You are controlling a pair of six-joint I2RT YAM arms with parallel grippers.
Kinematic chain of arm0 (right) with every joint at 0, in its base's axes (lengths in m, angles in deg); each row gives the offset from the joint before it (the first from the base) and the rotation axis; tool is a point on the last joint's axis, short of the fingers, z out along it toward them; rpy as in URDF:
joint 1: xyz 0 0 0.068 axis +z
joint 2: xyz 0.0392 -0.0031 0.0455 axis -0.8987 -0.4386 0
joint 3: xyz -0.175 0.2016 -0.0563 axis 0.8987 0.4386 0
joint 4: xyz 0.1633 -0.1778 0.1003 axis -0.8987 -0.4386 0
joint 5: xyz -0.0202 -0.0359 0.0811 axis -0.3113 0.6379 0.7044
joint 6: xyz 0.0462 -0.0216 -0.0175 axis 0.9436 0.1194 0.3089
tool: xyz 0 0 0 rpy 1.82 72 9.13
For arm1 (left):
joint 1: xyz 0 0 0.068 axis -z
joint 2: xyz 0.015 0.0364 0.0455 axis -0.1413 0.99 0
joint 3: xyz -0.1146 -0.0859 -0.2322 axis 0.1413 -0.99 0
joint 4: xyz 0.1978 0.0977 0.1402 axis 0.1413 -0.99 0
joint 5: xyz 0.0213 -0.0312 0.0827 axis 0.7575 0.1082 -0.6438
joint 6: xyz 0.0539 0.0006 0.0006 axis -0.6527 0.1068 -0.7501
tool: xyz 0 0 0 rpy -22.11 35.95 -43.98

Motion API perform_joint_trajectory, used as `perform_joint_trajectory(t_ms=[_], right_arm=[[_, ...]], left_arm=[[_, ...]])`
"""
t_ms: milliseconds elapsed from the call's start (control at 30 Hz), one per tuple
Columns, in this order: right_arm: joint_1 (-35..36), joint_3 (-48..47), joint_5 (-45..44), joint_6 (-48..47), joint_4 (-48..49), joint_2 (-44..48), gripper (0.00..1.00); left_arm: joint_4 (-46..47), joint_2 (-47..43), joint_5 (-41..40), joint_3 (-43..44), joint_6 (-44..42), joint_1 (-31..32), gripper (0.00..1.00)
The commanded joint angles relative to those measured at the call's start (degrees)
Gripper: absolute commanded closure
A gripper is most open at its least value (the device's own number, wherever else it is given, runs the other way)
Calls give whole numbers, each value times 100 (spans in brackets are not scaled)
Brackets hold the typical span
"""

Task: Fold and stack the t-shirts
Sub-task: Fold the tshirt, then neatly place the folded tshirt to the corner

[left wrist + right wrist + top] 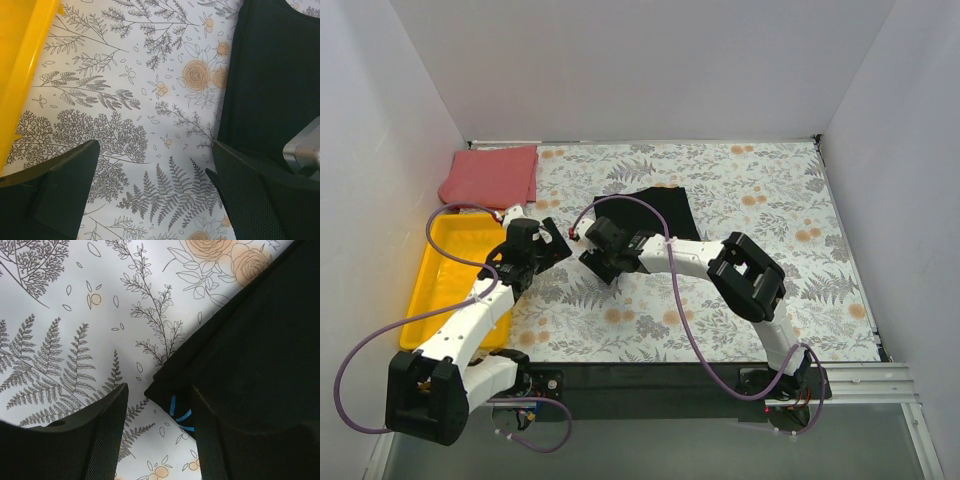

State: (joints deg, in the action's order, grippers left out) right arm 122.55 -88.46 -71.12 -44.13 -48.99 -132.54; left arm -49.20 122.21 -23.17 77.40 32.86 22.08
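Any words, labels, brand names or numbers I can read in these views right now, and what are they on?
Readable text: none in any view.
On the black t-shirt, right wrist view: three short blue strokes near its corner, a mark only, not legible as letters or digits.
On the coral-red t-shirt, yellow tray and floral cloth: no print or label visible.

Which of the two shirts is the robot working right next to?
The plain black cloth t-shirt: the right end effector straddles its edge. The coral-red cloth t-shirt lies folded in the far left corner, well away from it.
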Motion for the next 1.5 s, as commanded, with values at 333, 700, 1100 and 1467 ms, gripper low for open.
perform_joint_trajectory(t_ms=[333,700,1100,1467], right_arm=[[67,186,-944,-281,-151,-159,86],[-108,379,269,53,262,631,99],[-583,1109,1342,677,1009,1098,99],[-838,1373,1799,1116,1483,1273,99]], left_arm=[[39,459,963,187,266,-349,5],[470,1284,2149,626,1205,-402,3],[1471,2612,2907,775,2331,-131,2],[1894,3676,2432,1031,2956,353,10]])
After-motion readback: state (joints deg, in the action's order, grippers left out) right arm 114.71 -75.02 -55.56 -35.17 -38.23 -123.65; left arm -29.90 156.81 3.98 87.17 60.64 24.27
